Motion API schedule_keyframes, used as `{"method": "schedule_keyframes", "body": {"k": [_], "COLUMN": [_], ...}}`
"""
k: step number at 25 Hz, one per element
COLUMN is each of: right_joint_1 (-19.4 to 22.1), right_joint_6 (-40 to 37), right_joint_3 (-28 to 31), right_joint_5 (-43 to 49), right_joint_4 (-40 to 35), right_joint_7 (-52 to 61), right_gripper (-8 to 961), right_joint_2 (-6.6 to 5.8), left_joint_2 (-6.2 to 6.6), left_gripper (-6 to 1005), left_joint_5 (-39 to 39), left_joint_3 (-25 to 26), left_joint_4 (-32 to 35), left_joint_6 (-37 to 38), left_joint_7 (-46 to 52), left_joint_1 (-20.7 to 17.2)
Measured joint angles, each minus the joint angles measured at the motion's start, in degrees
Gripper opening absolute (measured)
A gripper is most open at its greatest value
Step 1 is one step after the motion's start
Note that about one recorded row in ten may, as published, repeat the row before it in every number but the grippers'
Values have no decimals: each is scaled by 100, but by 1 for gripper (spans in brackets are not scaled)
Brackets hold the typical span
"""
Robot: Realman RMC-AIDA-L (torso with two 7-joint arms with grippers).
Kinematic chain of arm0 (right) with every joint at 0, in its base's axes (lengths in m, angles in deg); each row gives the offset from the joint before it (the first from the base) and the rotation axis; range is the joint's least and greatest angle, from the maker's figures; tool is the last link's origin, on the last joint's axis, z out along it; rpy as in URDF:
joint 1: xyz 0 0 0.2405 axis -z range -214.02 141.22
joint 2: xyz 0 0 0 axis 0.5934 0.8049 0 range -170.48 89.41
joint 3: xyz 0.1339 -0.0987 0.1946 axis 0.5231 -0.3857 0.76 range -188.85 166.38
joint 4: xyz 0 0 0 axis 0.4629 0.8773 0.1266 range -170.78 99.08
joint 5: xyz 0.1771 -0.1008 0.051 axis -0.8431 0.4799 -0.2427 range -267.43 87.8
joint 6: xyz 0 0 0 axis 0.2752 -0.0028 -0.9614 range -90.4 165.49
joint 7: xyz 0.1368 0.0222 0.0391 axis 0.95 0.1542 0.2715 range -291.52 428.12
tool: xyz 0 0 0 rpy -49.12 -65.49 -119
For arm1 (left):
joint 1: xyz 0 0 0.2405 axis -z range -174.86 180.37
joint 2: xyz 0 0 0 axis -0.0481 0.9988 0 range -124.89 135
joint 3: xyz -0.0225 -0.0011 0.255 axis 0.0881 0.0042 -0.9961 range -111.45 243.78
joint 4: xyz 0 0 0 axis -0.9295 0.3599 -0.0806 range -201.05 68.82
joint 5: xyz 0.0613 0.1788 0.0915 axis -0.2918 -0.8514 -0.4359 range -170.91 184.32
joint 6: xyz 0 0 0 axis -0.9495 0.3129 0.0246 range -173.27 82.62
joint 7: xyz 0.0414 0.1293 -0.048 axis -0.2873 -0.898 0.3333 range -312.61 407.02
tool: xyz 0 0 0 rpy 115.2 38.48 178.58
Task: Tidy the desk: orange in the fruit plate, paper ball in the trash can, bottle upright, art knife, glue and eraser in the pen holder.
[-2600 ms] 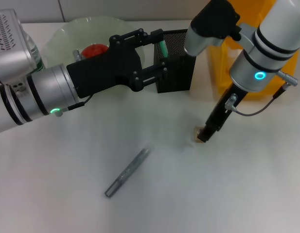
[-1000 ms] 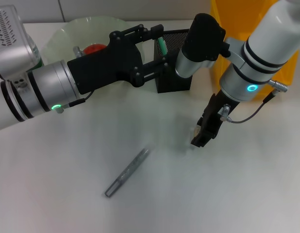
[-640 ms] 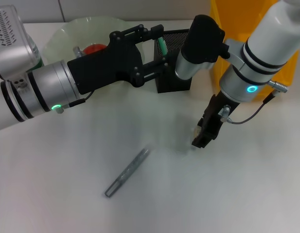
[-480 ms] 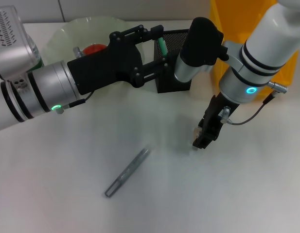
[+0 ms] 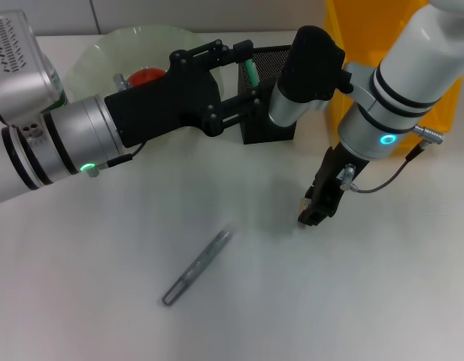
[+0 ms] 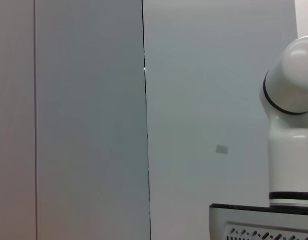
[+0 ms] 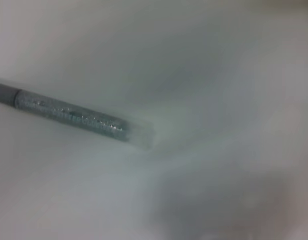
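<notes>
My right gripper [image 5: 313, 213] is low over the desk [image 5: 352, 301], closing on the eraser [image 5: 304, 201], of which only a beige sliver shows. The glue [image 5: 195, 267] lies loose on the desk to its left, and the right wrist view shows the glue [image 7: 69, 116] too. My left gripper [image 5: 253, 74] hangs open at the pen holder [image 5: 263, 128], where the art knife [image 5: 250, 71] stands. The orange [image 5: 145, 77] rests in the fruit plate [image 5: 104, 47]. The left arm hides most of the bottle [image 5: 57, 83]. The trash can [image 5: 367, 30] stands behind the right arm. The paper ball is out of view.
The left arm stretches across the back left of the desk, in front of the fruit plate. The right arm's black elbow hangs over the pen holder's right side. The left wrist view shows only a wall and part of the robot's body.
My right gripper has closed a little, and the eraser has stayed in place. The left arm and the glue have stayed put.
</notes>
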Motion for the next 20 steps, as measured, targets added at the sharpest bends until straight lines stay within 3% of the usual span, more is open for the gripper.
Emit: {"method": "schedule_keyframes", "body": {"k": [7, 11, 16, 17, 18, 19, 20], "right_joint_1": [6, 206, 894, 1092, 1539, 1539, 1970], "right_joint_6": [-2, -26, -82, -89, -55, -55, 107], "right_joint_3": [7, 137, 245, 294, 454, 454, 628], "right_joint_5": [0, -12, -379, -484, -680, -680, -928], "right_joint_4": [-21, -408, -1576, -1896, -2482, -2482, -2935], "right_joint_7": [37, 101, 277, 284, 284, 284, 249], "right_gripper": [415, 414, 403, 402, 402, 402, 402], "right_joint_2": [0, 0, -36, -39, -40, -40, -38], "left_joint_2": [1, 0, 0, 0, 0, 0, 0], "left_gripper": [619, 619, 619, 619, 619, 619, 619], "left_joint_5": [11, 25, 150, 155, 163, 163, 191], "left_joint_3": [1, -1, -1, -1, -1, -1, 0], "left_joint_4": [-9, -14, -23, -25, -26, -26, -26], "left_joint_6": [-1, 0, 1, 2, 8, 8, 17], "left_joint_7": [-2, -2, -2, -2, -2, -2, -2], "left_joint_1": [23, 29, 19, 17, 21, 21, 27]}}
